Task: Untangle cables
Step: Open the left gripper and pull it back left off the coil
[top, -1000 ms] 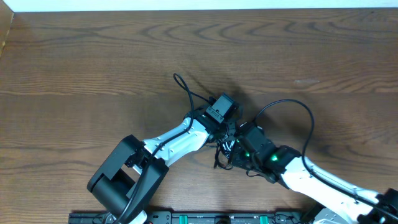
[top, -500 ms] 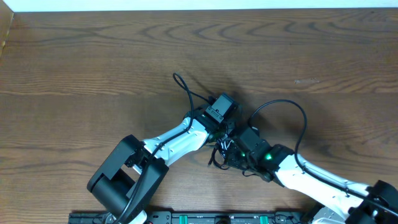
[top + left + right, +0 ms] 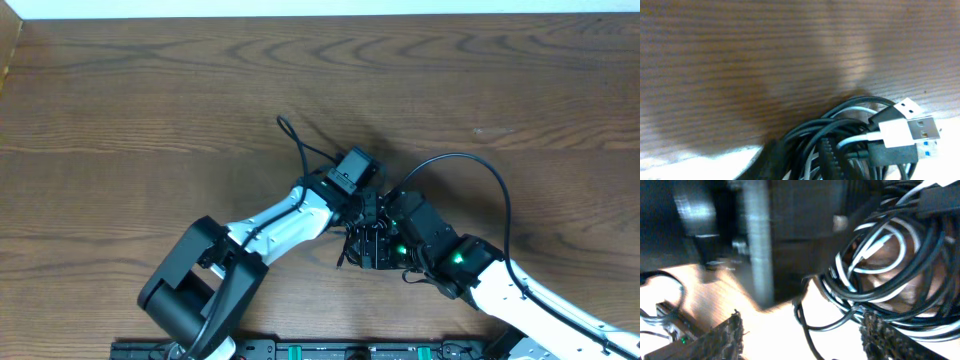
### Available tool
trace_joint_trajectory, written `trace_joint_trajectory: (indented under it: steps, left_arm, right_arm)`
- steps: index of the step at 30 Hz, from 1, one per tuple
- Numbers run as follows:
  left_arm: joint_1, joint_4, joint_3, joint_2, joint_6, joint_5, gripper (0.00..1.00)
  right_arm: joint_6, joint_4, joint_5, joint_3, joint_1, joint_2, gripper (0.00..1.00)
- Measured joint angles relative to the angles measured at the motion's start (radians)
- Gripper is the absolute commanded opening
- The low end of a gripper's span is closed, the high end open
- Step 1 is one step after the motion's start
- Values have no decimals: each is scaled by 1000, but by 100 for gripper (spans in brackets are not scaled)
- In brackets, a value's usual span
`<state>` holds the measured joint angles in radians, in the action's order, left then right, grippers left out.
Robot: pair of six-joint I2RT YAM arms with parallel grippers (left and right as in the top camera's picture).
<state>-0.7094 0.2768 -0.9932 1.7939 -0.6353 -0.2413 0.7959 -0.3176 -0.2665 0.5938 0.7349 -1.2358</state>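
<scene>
Right wrist: right gripper spread wide, cables tangled at its 1 o'clock. Left gripper opening: cannot tell.

Overhead was evenly lit, sharp. Left wrist was soft, table glared at 7 o'clock. Right wrist was bright, cables mostly sharp.

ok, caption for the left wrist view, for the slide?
Tangled black cable and white cable on the wooden table, USB plugs sticking out at right.
</scene>
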Motion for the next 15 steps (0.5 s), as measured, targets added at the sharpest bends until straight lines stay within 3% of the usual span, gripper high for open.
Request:
trace_joint_trajectory:
  steps: [4,6,8,15]
  left_arm:
    - [50,43,0,-32,47,-40,64]
    - [80,72,0,-66,60,-61,71]
    - [115,101,0,-111,67,-95,79]
    - [309,224,0,-278,87,-204,81]
  right_arm:
    - [-24,-12,-9,0,-31,0,84]
    - [-29,-13,-18,0,-44,0,95]
    - [-42,-35,-30,1,-57,0,98]
    - [-132,-249,-41,129,-106,-1,98]
